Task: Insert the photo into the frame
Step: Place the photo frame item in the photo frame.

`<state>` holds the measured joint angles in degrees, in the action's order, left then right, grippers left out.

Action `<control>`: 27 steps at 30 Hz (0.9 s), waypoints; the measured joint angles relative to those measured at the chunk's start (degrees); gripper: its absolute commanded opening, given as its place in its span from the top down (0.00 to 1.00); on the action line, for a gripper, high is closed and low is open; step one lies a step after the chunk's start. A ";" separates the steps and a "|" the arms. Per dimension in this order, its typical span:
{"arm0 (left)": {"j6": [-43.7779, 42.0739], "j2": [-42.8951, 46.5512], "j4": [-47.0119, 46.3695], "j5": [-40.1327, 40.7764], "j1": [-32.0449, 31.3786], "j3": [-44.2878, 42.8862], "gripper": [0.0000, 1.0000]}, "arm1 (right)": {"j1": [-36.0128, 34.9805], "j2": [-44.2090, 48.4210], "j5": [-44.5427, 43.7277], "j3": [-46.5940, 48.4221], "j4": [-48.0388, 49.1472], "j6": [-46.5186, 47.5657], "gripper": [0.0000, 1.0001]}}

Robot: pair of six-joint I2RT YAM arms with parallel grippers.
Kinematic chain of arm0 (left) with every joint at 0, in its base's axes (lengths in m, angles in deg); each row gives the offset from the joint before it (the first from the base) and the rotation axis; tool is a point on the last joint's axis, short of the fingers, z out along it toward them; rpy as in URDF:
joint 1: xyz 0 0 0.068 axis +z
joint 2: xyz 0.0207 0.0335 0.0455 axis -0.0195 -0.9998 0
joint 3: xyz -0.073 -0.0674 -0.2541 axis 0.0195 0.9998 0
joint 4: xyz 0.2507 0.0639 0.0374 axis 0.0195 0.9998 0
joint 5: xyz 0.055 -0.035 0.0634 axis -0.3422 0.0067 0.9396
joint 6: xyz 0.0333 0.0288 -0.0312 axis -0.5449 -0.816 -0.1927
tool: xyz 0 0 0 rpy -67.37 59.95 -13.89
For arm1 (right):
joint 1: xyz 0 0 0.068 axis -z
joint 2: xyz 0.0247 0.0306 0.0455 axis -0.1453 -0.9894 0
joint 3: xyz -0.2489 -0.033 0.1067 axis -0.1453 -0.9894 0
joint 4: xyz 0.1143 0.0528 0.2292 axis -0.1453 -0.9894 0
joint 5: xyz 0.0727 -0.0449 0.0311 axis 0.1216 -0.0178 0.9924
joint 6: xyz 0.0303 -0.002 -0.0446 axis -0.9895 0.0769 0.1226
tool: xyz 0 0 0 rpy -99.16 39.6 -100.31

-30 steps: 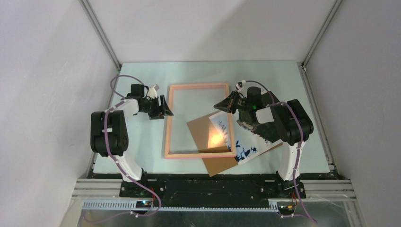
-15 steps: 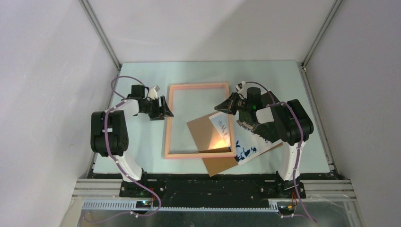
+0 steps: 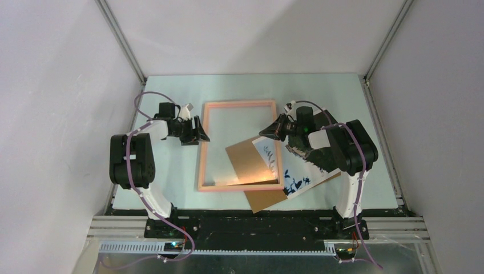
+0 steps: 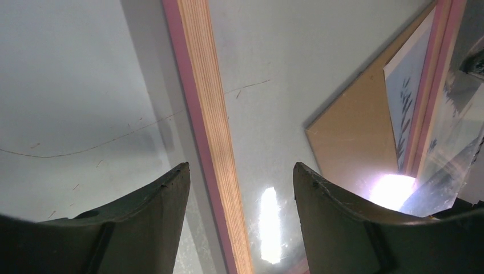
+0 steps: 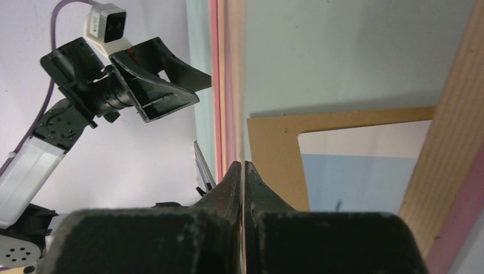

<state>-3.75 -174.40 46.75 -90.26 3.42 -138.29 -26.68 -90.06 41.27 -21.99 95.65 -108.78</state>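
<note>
Tabletop (image 3: 245,88): pale green, carries everything.
Frame (image 3: 240,104): pink, flat in the middle, photo not fitted.
Backing board (image 3: 251,160): brown, crooked under the frame's near right corner, in the way.
Photo (image 3: 295,181): on that board, half past the right bar.
Left end effector (image 3: 198,131): released, straddles the left bar, maybe steadying.
Right end effector (image 3: 265,129): clenched by the right bar; holding what, cannot tell.

Harsh, uneven light — white glare across the frame (image 4: 211,131)

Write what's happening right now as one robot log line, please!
left end effector: open, over frame left rail | right end effector: shut, at right rail | photo: askew across right rail, overlapping backing board
</note>
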 measured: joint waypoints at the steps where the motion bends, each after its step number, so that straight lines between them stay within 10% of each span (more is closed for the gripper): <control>1: 0.00 0.00 0.00 0.04 -0.04 0.00 0.29 | -0.09 0.00 -0.33 0.00 -0.83 0.35 1.00; 27: -0.02 0.02 -0.04 1.44 -0.70 0.76 0.29 | -1.07 0.02 -2.95 1.07 -7.67 4.37 1.00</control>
<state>-3.77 -174.38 46.71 -88.82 2.72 -137.53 -27.75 -90.04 38.32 -20.92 87.98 -104.40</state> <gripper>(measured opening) 0.709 0.009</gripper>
